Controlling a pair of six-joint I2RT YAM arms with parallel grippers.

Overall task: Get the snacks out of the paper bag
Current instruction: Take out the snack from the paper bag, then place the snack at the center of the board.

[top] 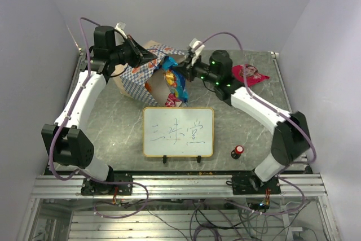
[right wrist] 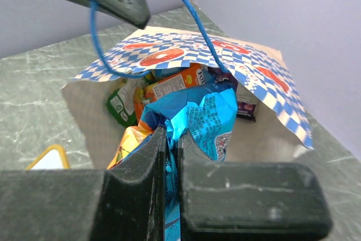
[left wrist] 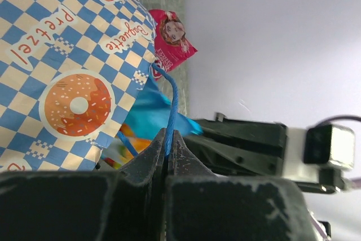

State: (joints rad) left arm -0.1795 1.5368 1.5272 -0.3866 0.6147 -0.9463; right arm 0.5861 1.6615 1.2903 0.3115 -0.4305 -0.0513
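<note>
The tall tan kraft paper bag [top: 134,80] with its blue-white checkered band and orange round prints lies on its side at the back of the grey marbled surface [top: 113,125], its mouth facing right. Above the bag's upper edge, the left pincer [left wrist: 168,137] is closed tight on the bag's thin blue cord handle [left wrist: 172,97], which runs taut down to the checkered band. At the bag's mouth, the right pincer [right wrist: 169,135] is pinched fully together on a crumpled edge of a shiny blue foil packet [right wrist: 204,111] that sticks partly out of the opening. Deeper inside the bag sit an orange packet [right wrist: 172,83], a green packet [right wrist: 119,103] and a dark purple packet [right wrist: 246,106]. A red foil packet with a face picture [top: 249,74] lies flat on the surface, well to the right of the bag. A wood-framed whiteboard [top: 178,132] with handwriting stands just in front of the bag, and a small red-capped black knob [top: 237,151] stands further to the front and right of the bag.
</note>
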